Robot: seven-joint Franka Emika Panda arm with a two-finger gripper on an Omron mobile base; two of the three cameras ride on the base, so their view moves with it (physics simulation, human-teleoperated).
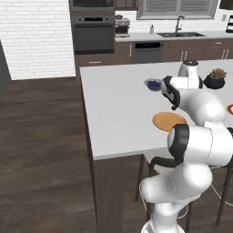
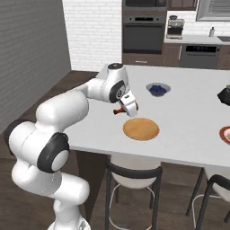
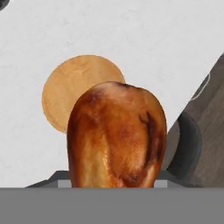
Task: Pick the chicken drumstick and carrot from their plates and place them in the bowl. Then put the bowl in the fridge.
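Observation:
My gripper (image 2: pixel 129 107) is shut on the chicken drumstick (image 3: pixel 117 135), which hangs above the island counter (image 1: pixel 118 104). In the hand view the glossy reddish-brown meat stands close up and hides the fingertips. Its thin end (image 2: pixel 119 111) pokes out to the left of the hand. Just below and beside it lies the plain orange-tan wooden plate (image 2: pixel 141 128) (image 1: pixel 169 121) (image 3: pixel 74 87), bare. An edge of the red-rimmed plate (image 2: pixel 226 134) (image 1: pixel 230 109) shows at the counter's right. The carrot, the wooden bowl and the fridge are out of view.
A small grey-blue bowl of blueberries (image 2: pixel 157 89) (image 1: pixel 153 84) sits behind the wooden plate. A black pot with a succulent (image 1: pixel 215 79) stands further right. Dark stools (image 2: pixel 134 173) line the counter's near edge. The wall oven (image 1: pixel 93 32) and sink are at the back.

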